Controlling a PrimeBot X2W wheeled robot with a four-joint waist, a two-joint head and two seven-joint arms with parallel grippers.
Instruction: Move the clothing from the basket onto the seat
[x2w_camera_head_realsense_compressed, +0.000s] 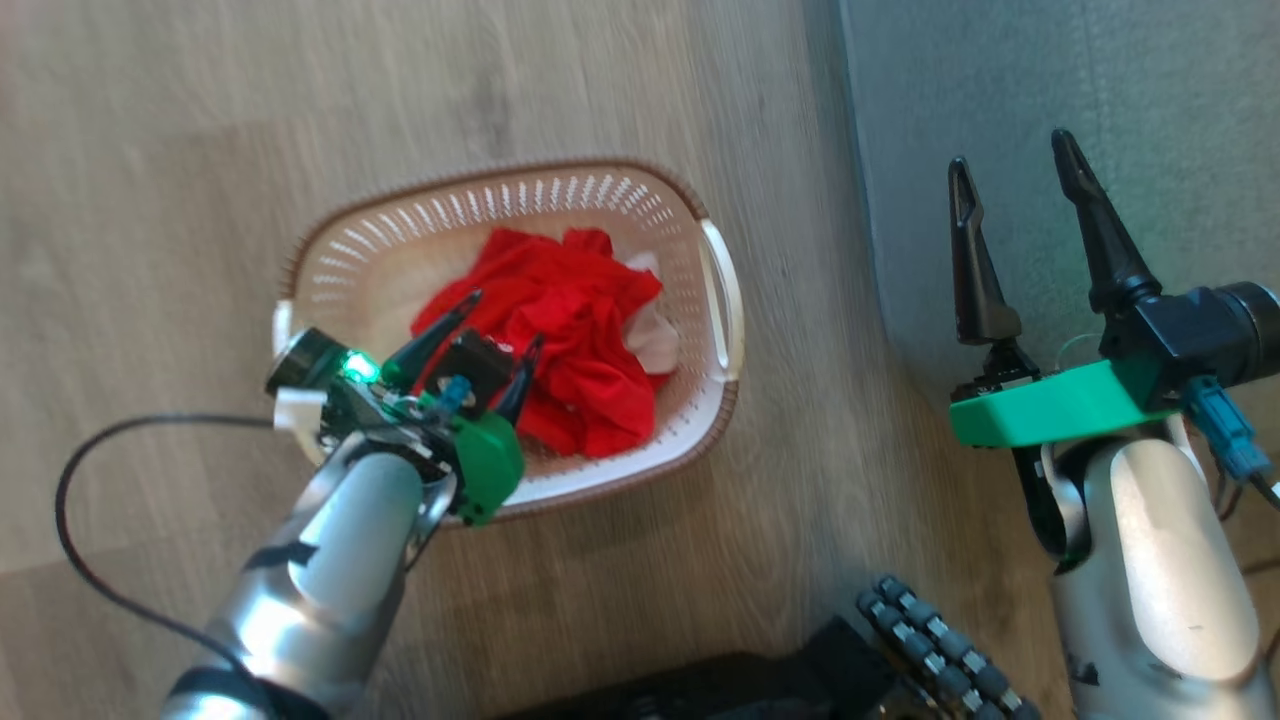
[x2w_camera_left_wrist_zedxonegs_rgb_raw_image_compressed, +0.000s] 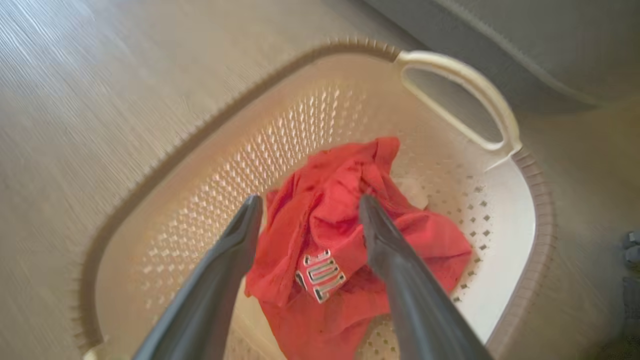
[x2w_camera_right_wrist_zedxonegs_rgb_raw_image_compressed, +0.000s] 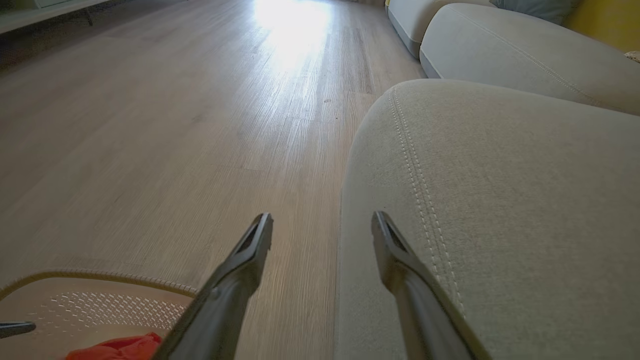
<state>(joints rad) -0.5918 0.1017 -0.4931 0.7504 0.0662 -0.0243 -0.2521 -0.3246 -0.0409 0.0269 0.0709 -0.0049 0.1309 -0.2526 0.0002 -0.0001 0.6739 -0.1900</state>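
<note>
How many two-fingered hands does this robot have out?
2. The left hand is open above the red fabric clothing in the cream perforated plastic basket; the right hand is open over the grey-green upholstered seat.

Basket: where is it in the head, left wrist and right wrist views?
Head: basket centre, on the floor, left of the seat.
Left wrist: basket across the middle.
Right wrist: basket in the bottom-left corner.
Shared landmark: red clothing inside it.
</note>
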